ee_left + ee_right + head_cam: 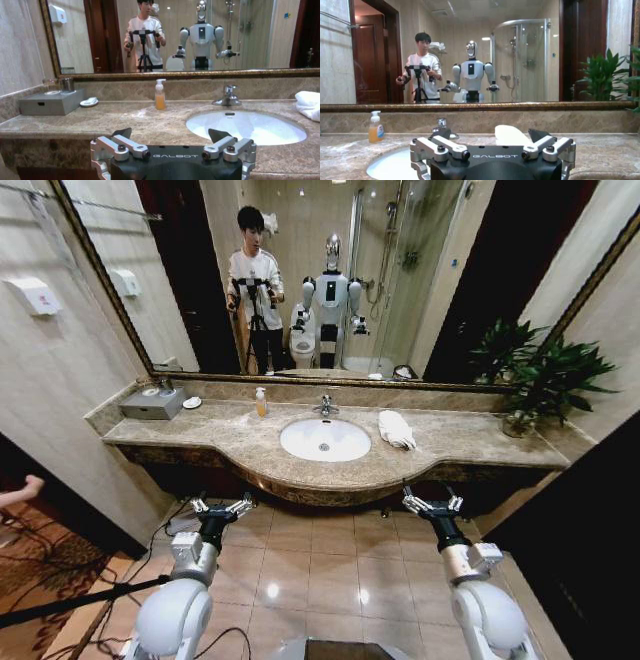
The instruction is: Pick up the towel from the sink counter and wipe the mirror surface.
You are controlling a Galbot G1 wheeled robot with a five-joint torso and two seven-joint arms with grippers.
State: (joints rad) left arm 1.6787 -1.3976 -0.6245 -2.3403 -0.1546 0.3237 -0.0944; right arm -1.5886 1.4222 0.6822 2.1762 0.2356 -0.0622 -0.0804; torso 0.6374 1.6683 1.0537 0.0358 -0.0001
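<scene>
The white towel lies folded on the sink counter, just right of the oval basin. Behind the counter the wide mirror reflects the room. My left gripper is held open in front of the counter, higher than its top, left of the basin. My right gripper is open too, higher than the counter top and in front of the towel. The left wrist view has the left gripper facing the counter, with the towel far off to the side. The right gripper points straight at the towel.
On the counter stand a soap bottle, a small round dish, a grey box and the chrome tap. A potted plant fills the right end. Cables trail over the tiled floor at the left.
</scene>
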